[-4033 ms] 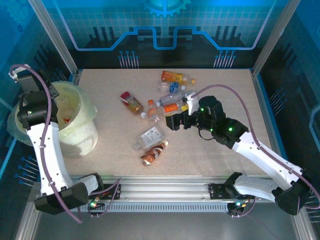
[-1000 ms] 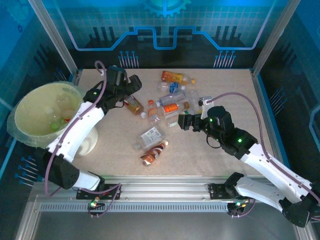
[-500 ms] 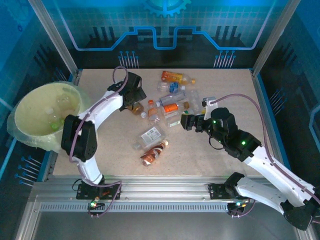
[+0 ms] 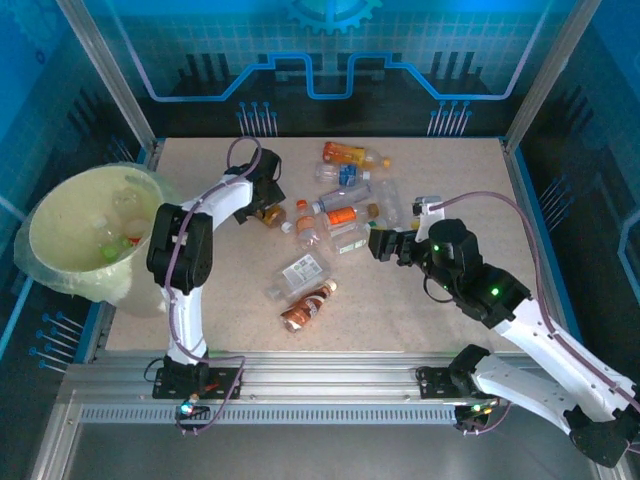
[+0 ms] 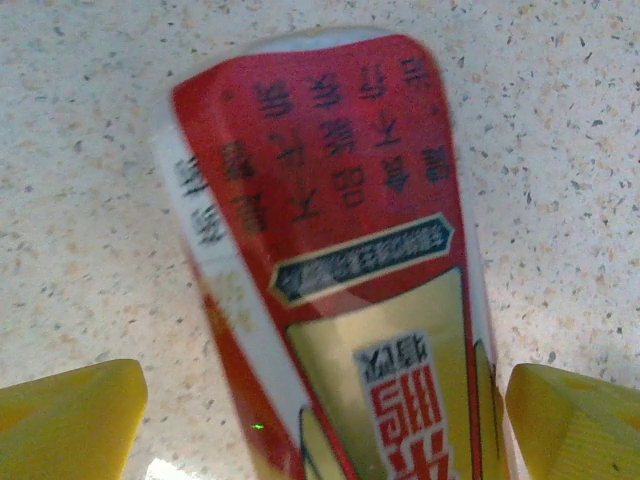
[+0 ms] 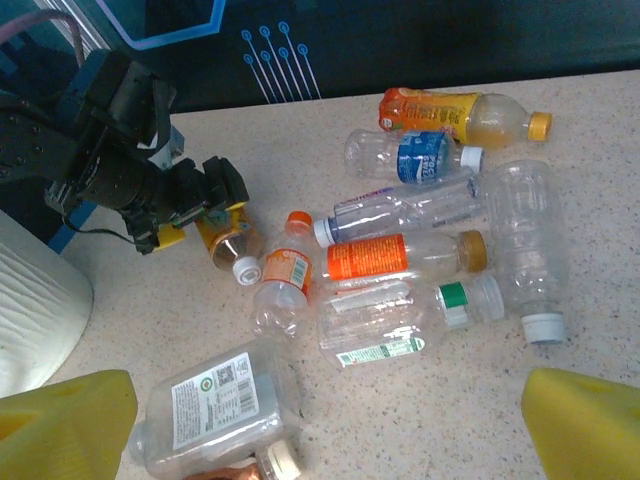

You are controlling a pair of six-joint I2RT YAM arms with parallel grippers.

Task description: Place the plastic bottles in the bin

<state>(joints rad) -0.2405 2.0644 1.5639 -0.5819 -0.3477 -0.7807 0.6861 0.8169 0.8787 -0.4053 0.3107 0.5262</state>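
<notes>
A red-labelled plastic bottle (image 5: 340,260) lies on the table between my left gripper's (image 5: 325,425) yellow fingers (image 5: 75,420), which stand wide on both sides of it, the left one clear of it. From above, that left gripper (image 4: 262,203) is low over this bottle (image 4: 270,213) at the back left. Several more plastic bottles lie mid-table: orange-labelled (image 6: 400,255), blue-labelled (image 6: 415,155), green-capped (image 6: 400,320), a white-labelled flat one (image 6: 215,405). My right gripper (image 4: 378,243) hovers open and empty just right of the heap. The cream bin (image 4: 125,290) stands far left.
An orange juice bottle (image 4: 345,153) lies nearest the back wall and a brown bottle (image 4: 305,308) nearest the front. The bin holds a few bottles (image 4: 110,245). Metal frame posts (image 4: 110,70) rise at the back corners. Bare tabletop (image 4: 450,170) spreads to the right.
My left arm has swung from the bin across to the red-labelled bottle and dropped its jaws around it. My right gripper has drifted slightly right, away from the heap.
</notes>
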